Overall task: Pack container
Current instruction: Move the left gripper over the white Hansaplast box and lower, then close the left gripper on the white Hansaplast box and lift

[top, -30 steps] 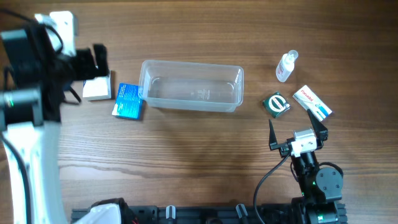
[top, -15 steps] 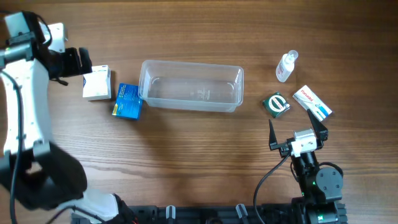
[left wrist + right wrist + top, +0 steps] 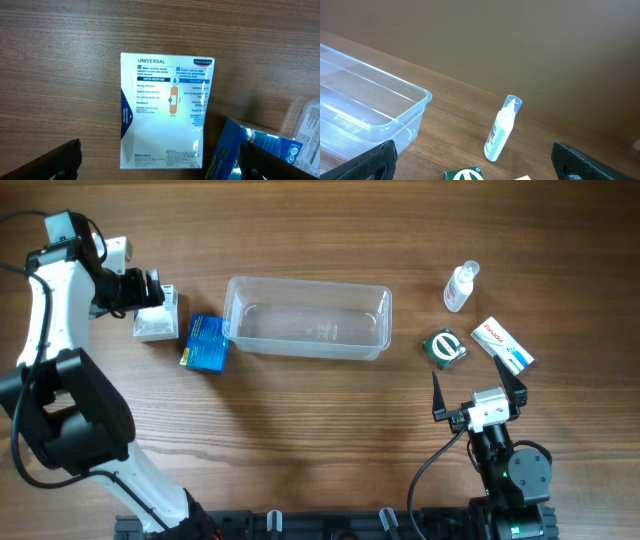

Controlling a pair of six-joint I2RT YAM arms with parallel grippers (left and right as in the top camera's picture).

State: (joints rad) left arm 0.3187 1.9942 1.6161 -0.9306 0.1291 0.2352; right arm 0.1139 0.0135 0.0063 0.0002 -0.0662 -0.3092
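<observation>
The clear plastic container (image 3: 307, 317) stands empty at the table's middle back; its corner (image 3: 312, 125) shows in the left wrist view and its end (image 3: 365, 110) in the right wrist view. My left gripper (image 3: 158, 290) hovers open over a white plaster box (image 3: 157, 318), which lies flat between the spread fingers (image 3: 60, 162) with its "UNIVERSAL" face (image 3: 167, 110) up. A blue box (image 3: 206, 342) (image 3: 250, 150) lies just right of it. My right gripper (image 3: 477, 385) rests open near the front right, holding nothing, pointing toward a green box (image 3: 445, 347) and a small bottle (image 3: 502, 130).
A small white bottle with a clear cap (image 3: 460, 287) stands at the back right. A white and red box (image 3: 503, 346) sits right of the green box (image 3: 465, 174). The blue box nearly touches the container's left end.
My left arm has swung down from close under the camera to the white plaster box at the left. The right arm and all objects stayed put.
</observation>
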